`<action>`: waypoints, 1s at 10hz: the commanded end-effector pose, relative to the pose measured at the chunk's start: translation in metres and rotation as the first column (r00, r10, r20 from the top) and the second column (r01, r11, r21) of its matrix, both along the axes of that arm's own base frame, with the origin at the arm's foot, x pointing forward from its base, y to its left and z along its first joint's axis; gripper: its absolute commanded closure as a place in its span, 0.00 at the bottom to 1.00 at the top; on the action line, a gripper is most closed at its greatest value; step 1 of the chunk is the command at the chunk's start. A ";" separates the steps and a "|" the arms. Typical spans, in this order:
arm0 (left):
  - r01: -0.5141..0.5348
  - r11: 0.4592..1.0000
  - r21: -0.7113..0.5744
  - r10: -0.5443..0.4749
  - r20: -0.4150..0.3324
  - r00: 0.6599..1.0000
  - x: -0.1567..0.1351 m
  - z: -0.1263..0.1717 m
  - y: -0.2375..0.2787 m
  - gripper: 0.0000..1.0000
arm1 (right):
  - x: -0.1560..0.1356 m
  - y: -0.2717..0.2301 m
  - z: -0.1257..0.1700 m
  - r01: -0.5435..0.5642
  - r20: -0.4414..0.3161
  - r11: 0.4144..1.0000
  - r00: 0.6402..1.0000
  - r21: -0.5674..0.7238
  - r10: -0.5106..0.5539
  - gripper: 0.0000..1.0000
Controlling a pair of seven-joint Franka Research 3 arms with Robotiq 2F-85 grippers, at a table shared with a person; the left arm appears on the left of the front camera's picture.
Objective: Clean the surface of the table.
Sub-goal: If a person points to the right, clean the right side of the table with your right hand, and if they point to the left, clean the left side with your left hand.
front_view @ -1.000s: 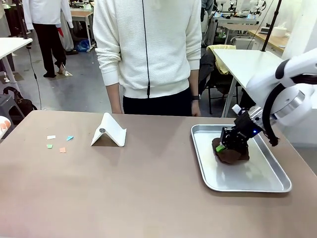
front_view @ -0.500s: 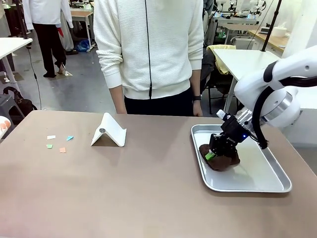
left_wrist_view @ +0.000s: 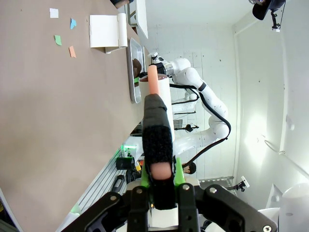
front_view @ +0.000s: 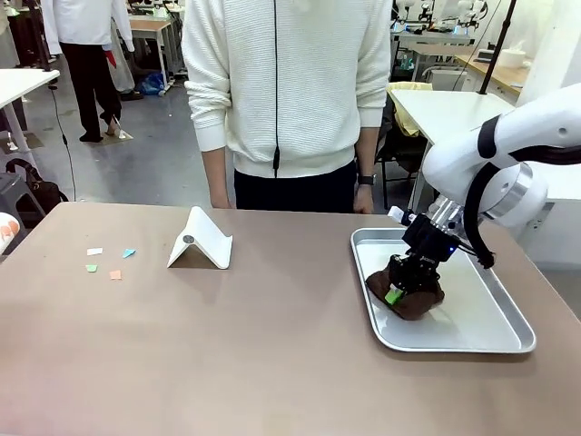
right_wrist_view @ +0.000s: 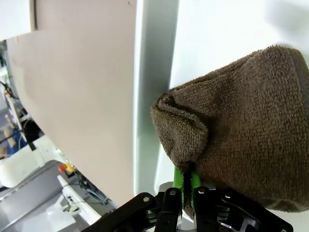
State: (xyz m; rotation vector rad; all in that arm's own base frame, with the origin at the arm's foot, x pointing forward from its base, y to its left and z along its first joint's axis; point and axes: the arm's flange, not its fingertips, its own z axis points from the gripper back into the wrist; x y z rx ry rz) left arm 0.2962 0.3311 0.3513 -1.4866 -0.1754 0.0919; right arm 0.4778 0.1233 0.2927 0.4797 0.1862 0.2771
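Pinching limp cloth (front_view: 422, 304) by a fold in the tray (front_view: 481, 316), right gripper (front_view: 396, 295) suits the smooth, rigid counter (front_view: 227, 354); left gripper (left_wrist_view: 159, 179) clamps a stick (left_wrist_view: 157, 130).

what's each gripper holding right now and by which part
Right gripper pinches the brown cloth at a bunched fold on its edge. Left gripper clamps a black-wrapped peach rod near one end.

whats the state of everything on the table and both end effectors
right end effector, shut on cloth
left end effector, shut on stick
cloth, bunched, in tray
tray, flat on table
stand, upright
paper scraps, loose on table
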 end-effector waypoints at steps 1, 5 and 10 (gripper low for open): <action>0.004 1.000 -0.014 -0.004 0.006 1.000 -0.003 0.005 -0.001 1.00 | -0.011 -0.014 -0.029 -0.021 -0.036 0.993 0.999 -0.118 0.017 0.94; 0.004 1.000 -0.014 -0.004 0.006 1.000 -0.003 0.005 -0.001 1.00 | 0.002 -0.037 -0.030 0.149 0.080 0.964 0.988 -0.220 -0.134 0.94; 0.004 1.000 -0.014 -0.004 0.006 1.000 -0.003 0.005 -0.001 1.00 | 0.024 -0.079 -0.025 0.408 0.134 0.903 0.910 -0.131 -0.392 0.94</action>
